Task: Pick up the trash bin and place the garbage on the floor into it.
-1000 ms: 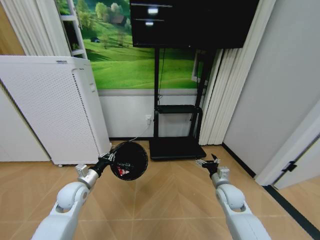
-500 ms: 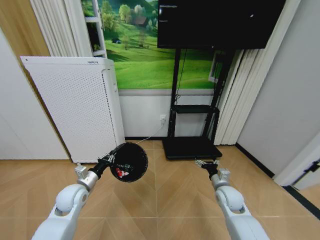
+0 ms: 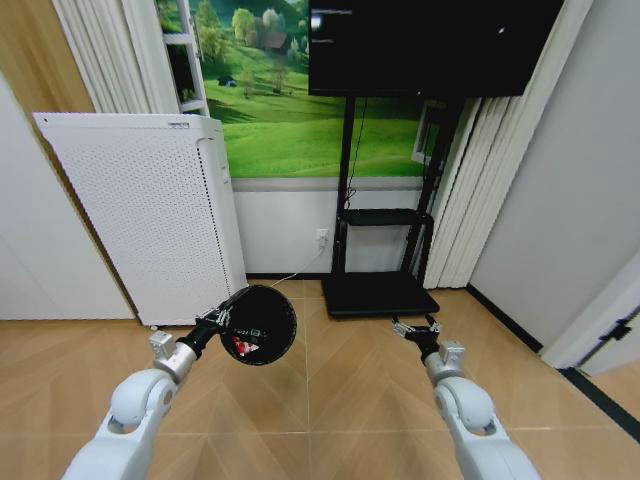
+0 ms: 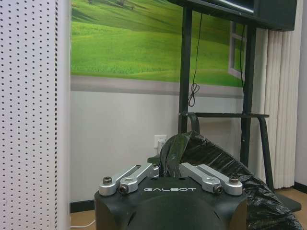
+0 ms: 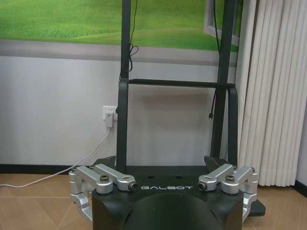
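Two arms raised over the wood floor (image 3: pixel 330 390), left gripper (image 3: pixel 222 318) clenched on the trash bin (image 3: pixel 262 322) rim, right gripper (image 3: pixel 417 329) spread, empty.

Trash bin (image 3: pixel 258 323) contents: red-and-white bits were glimpsed inside, too small to be identified.
Left gripper (image 4: pixel 169 168) fingertips: were hidden in the bin's black liner.
Television (image 3: pixel 425 45): was cut off by the top edge.
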You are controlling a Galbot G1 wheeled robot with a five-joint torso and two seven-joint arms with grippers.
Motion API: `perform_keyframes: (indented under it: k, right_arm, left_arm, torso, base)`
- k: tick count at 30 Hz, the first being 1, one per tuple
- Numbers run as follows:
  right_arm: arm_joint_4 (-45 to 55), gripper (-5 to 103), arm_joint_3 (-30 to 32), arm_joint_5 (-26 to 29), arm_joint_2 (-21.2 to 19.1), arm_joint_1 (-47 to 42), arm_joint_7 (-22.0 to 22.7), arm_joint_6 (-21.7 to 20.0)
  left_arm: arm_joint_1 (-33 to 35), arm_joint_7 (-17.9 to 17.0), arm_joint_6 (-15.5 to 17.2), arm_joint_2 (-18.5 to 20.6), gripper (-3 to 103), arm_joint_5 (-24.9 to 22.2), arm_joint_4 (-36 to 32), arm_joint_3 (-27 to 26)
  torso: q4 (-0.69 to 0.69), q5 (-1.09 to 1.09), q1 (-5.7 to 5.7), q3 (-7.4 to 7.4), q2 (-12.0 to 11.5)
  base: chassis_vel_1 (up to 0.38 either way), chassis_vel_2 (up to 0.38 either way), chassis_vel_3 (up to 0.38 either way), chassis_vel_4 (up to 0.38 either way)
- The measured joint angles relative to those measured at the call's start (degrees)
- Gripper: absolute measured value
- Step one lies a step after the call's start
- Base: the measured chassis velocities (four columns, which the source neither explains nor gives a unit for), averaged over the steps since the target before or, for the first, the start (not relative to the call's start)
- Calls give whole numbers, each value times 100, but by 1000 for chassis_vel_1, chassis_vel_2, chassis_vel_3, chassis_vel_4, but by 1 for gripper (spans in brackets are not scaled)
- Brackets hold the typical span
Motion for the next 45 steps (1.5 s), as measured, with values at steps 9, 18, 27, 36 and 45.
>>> perform_keyframes:
  k: [9,18,27,36,45]
  right_arm:
    - [80,100,-16,-59,49,-39,23,-56]
    - [32,100,-98,-151,130,-45,30,-130]
    - [-16,100,-139,-268,148,-90,81,-174]
    - [34,100,-94,-275,109,-141,222,-275]
    - [-91,100,-206,-268,110,-63,339,-376]
  left_arm:
    - [29,52,-32,-40,7,-12,20,-37]
    - [730,-289,-32,-431,7,160,-179,-358]
    - [1262,-118,-257,-1448,7,-352,85,-1533]
    - [1588,214,-488,-1694,7,-846,689,-1928]
    - [1651,180,-710,-1548,7,-1990,1863,-2523]
  torso:
    - [-3,2,-2,-1,0]
    - [1,0,-1,0,0]
    - [-1,2,-1,-1,0]
    - [-3,1,-1,-1,1]
    - [-3,-1,-1,0,0]
  base:
    - [147,-167,-148,176]
    - [63,-63,-54,56]
    - [0,0,0,0]
    - [0,0,0,0]
    - [0,0,0,0]
